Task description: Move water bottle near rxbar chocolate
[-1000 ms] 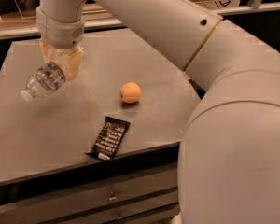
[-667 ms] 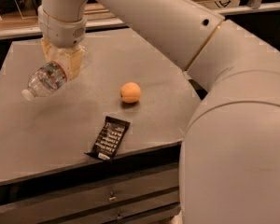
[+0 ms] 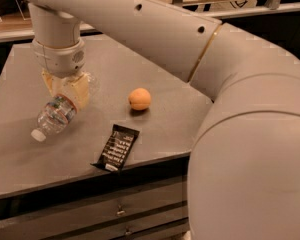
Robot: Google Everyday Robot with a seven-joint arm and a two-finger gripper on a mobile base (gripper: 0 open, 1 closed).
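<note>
I have the gripper (image 3: 67,98) over the left part of the counter (image 3: 20,89), pointing straight down from the arm (image 3: 140,24), which reaches in from the right. Its tan fingers (image 3: 81,91) are clamped on the water bottle (image 3: 55,115), one on each side of the clear body, taking it at the half towards its base.

The bottle hangs tilted. Its base is up between the fingers on the far-right side. The label band sits just outside the fingers, and the white cap (image 3: 38,135) points down towards the near left. The cap is low over the counter, and I cannot tell whether it touches the surface.

The rxbar chocolate (image 3: 117,146) lies flat at the near edge of the counter, to the right of the bottle's cap and nearer to me. It is close to the bottle, with a strip of bare counter between them. Its near corner reaches the counter's lip.

An orange fruit (image 3: 139,99) sits farther back, right of the gripper and beyond the bar, touching neither. Below the near edge I see drawers (image 3: 90,219).
</note>
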